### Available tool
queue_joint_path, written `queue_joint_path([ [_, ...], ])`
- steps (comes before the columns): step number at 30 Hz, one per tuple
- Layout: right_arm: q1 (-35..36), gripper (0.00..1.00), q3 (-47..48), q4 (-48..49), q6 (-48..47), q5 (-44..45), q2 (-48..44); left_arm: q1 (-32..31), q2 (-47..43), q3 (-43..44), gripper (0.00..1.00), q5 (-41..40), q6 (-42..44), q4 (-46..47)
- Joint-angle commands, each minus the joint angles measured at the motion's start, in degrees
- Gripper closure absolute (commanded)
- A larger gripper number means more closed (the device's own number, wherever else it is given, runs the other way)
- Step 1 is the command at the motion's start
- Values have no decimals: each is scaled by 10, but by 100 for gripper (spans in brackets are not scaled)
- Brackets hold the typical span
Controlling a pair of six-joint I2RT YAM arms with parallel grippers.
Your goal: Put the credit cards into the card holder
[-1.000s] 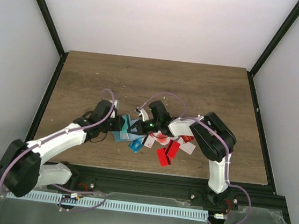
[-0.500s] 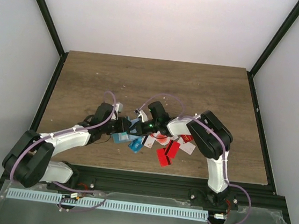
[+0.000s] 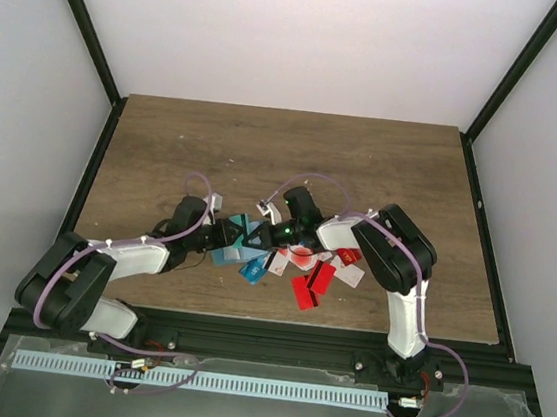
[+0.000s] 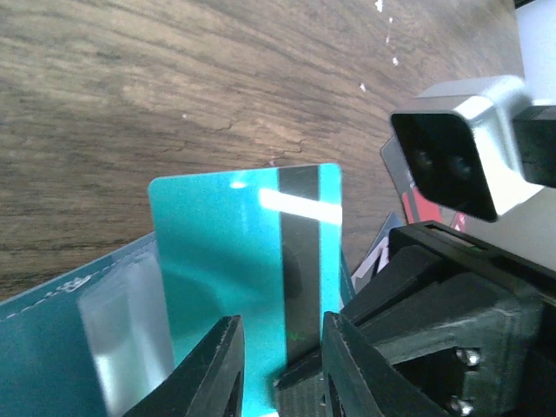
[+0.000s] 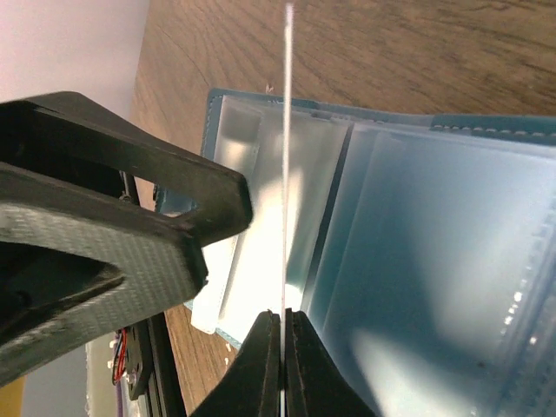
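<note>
Your right gripper (image 5: 283,326) has its jaws clamped on a teal-green card (image 4: 234,261), held edge-down over the pale pockets of the open card holder (image 5: 417,243) on the surface (image 3: 264,157). Other credit cards (image 3: 312,285) lie loose beside it. Your left gripper (image 4: 282,347) sits at the holder's edge with its jaws narrowly apart, but you cannot tell whether they are gripping it. Your left elbow has swung inward since a second ago.

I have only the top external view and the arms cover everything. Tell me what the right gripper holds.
Observer: The right gripper pinches a teal card, edge-on in its wrist view.
Operator: Give me the card's facing.
Observer: Its black stripe faces the left wrist camera.
Operator: Now the holder.
Observer: The card holder lies open, clear pockets showing, the card poised over them; a finger of the left gripper lies across its edge. Whether the card has entered a slot, I cannot tell.
</note>
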Motion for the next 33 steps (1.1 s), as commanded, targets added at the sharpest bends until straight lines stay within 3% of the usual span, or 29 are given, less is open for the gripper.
queue_joint_path([
  [1, -7, 99, -4, 4, -5, -14, -13, 5, 15, -10, 71, 10, -6, 34],
  [12, -17, 99, -27, 36, 1, -57, -17, 11, 32, -22, 58, 1, 0, 49],
  [18, -26, 99, -41, 78, 17, -99, -19, 20, 42, -29, 57, 26, -6, 78],
  [27, -29, 99, -53, 154, 50, -165, -13, 36, 52, -46, 64, 94, -12, 150],
  [33, -29, 99, -54, 180, 60, -178, -12, 37, 51, -51, 74, 127, -21, 183],
])
